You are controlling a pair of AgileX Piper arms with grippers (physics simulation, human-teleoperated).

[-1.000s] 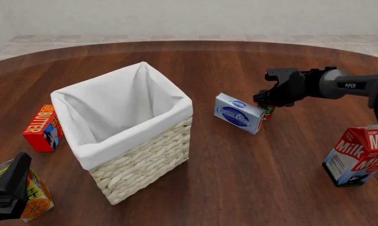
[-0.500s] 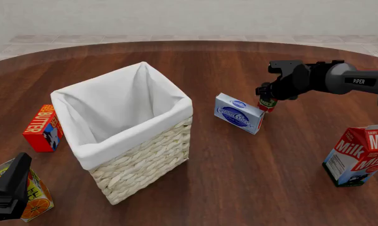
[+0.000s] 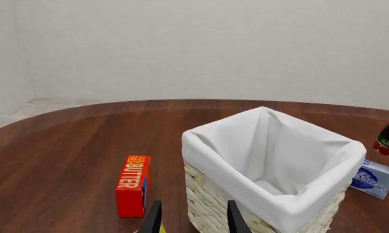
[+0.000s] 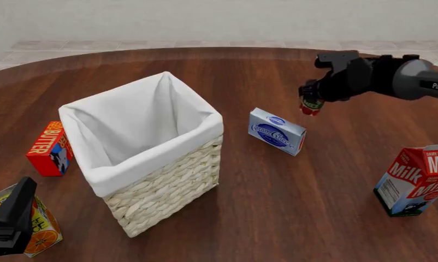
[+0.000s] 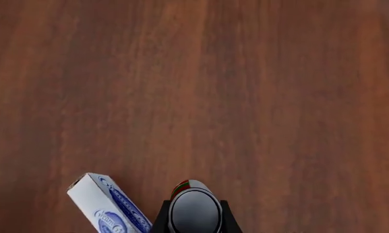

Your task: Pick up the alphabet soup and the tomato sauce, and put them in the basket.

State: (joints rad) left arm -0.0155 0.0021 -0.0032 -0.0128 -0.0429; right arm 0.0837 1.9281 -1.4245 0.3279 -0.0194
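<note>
Holding the tomato sauce clenched in your right gripper above the table, you have the basket well to its left and nearer, while your left gripper sits parted, unused.

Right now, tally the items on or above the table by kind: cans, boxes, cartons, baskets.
Cans: 1, tomato sauce, held off the table in the right pincer
Boxes: 2, butter, cream cheese
Cartons: 2, milk, orange juice
Baskets: 1, basket
Total: 6
</note>
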